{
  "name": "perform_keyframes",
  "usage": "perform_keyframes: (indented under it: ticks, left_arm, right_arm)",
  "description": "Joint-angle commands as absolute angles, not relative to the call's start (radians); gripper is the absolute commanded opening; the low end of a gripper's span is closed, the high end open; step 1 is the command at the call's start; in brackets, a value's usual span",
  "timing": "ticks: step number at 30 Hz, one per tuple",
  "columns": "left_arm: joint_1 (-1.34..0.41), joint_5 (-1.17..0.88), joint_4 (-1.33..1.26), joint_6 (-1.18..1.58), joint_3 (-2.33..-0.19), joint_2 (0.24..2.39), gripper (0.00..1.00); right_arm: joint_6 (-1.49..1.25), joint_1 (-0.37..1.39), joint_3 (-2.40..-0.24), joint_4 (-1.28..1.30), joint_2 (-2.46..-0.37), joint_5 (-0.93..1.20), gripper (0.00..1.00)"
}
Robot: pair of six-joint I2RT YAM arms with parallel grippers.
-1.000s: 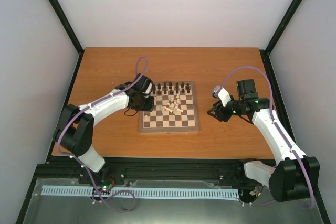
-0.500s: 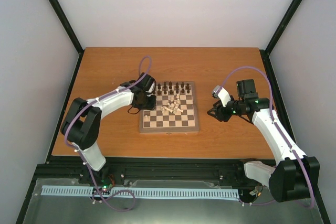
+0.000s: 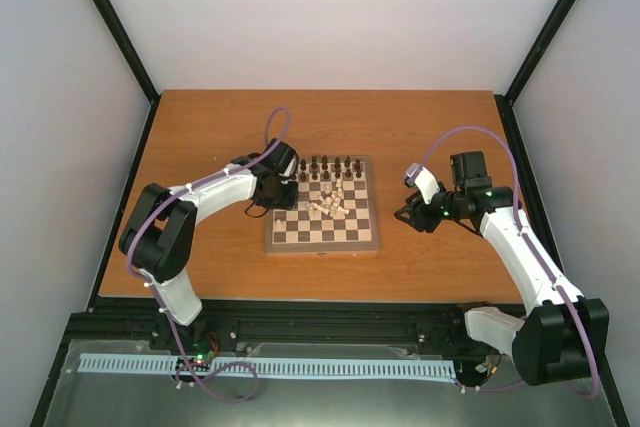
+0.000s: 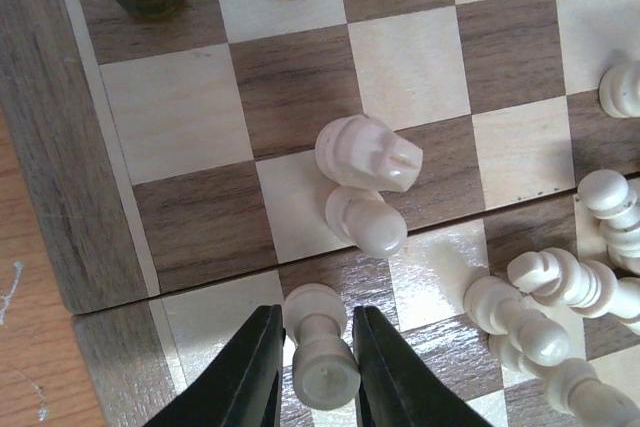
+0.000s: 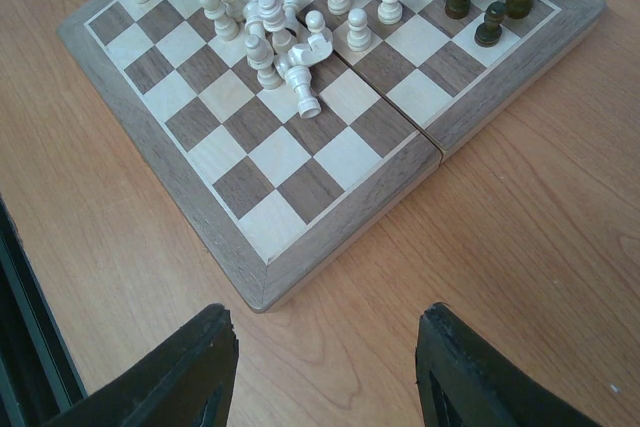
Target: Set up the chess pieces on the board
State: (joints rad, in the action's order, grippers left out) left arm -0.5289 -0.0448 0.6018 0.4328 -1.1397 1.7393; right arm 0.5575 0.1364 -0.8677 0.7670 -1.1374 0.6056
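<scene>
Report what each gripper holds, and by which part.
Left gripper pinches a cream chess piece by its sides, around mid-body, resting on the board. Right gripper is open and holds nothing.

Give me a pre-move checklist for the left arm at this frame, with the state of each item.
1. Left claw closed on the cream piece: ok, its fingers meet both sides.
2. Held piece upright: cannot tell from the wrist view.
3. Neighbours clear of the claw: ok, the upright cream pieces stand just beyond the fingertips, apart from them.
4. Right claw out of the way: ok, open over the table, off the board.
5. Cream pieces set up: not ok, most lie heaped mid-board.
</scene>
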Motion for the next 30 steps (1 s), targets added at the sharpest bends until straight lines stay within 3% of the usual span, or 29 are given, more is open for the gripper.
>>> perform_keyframes:
  ticks: [1, 6, 14, 21, 30]
  left_arm:
    - [-0.541, -0.042, 0.586, 0.443, -1.173, 1.737, 0.18]
    - [-0.548, -0.031, 0.634, 0.443, -1.158, 1.671, 0.11]
    - [-0.558, -0.018, 0.744, 0.430, -1.066, 1.399, 0.11]
    - [-0.652, -0.004, 0.857, 0.373, -0.999, 1.305, 0.12]
    - [-0.752, 0.071, 0.795, 0.402, -0.887, 1.244, 0.12]
  right_arm:
    - [0.572, 0.141, -0.858, 0.767, -1.130, 0.606, 0.51]
    - [0.574, 0.141, -0.857, 0.767, -1.132, 0.604, 0.51]
    - [0.584, 0.143, -0.858, 0.770, -1.106, 0.624, 0.50]
    - [0.581, 0.156, -0.851, 0.758, -1.075, 0.627, 0.50]
    - [0.565, 0.159, -0.844, 0.739, -1.066, 0.583, 0.50]
